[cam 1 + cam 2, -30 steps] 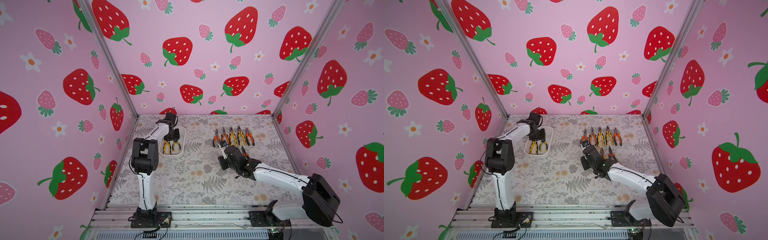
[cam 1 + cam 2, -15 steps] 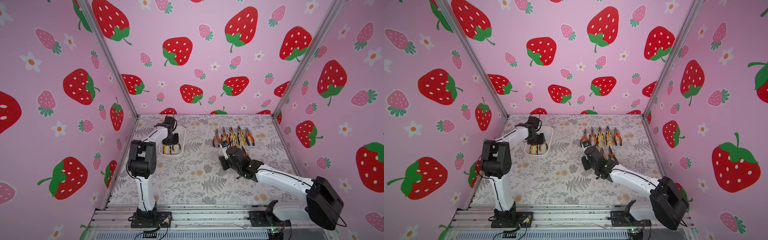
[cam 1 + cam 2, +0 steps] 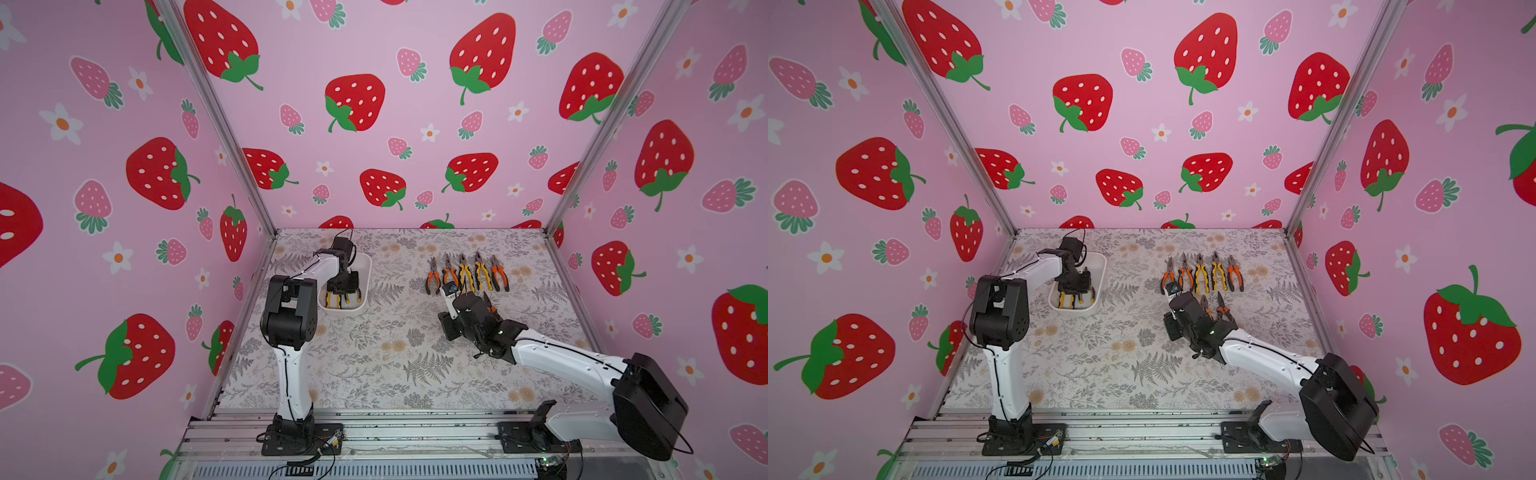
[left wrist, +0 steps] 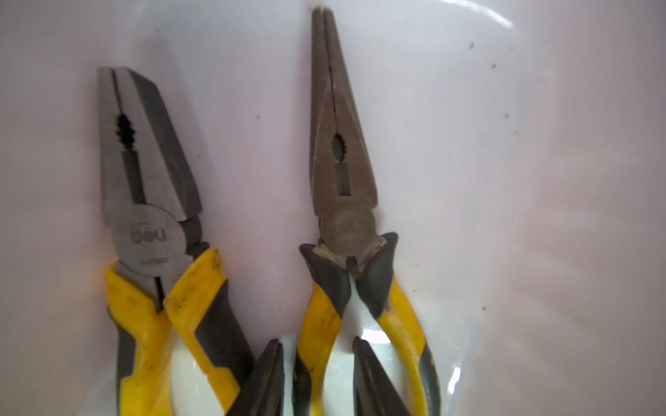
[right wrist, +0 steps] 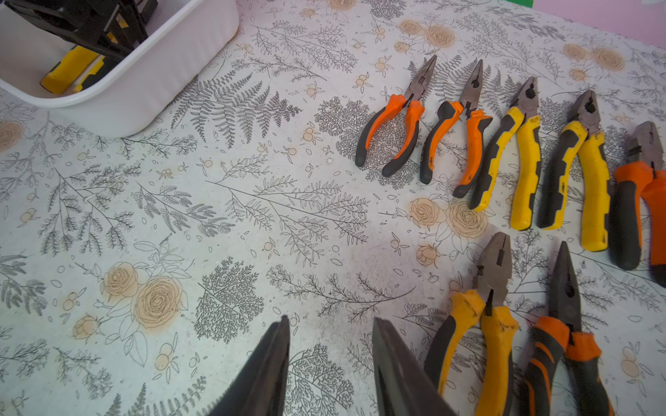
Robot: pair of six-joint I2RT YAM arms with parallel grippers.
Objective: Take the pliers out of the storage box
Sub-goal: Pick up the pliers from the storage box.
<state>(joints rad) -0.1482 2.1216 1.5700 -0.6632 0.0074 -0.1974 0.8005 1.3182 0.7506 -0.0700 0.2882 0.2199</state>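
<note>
Our left gripper (image 4: 317,340) straddled one handle of the long-nose pliers (image 4: 342,162) in the storage box (image 4: 540,180), grip unclear. The right gripper (image 5: 331,320) hung parted, empty. We judged a one-handle lift could swing them open and slip.

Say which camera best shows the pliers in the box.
Left wrist view: both pliers fill it, noses clear. Both top views show only handle ends past the left gripper; the right wrist view glimpses yellow handles.

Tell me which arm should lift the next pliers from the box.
Left. The left gripper is in the storage box, straddling a handle of the long-nose pliers; the right gripper hangs open over the tablecloth.
</note>
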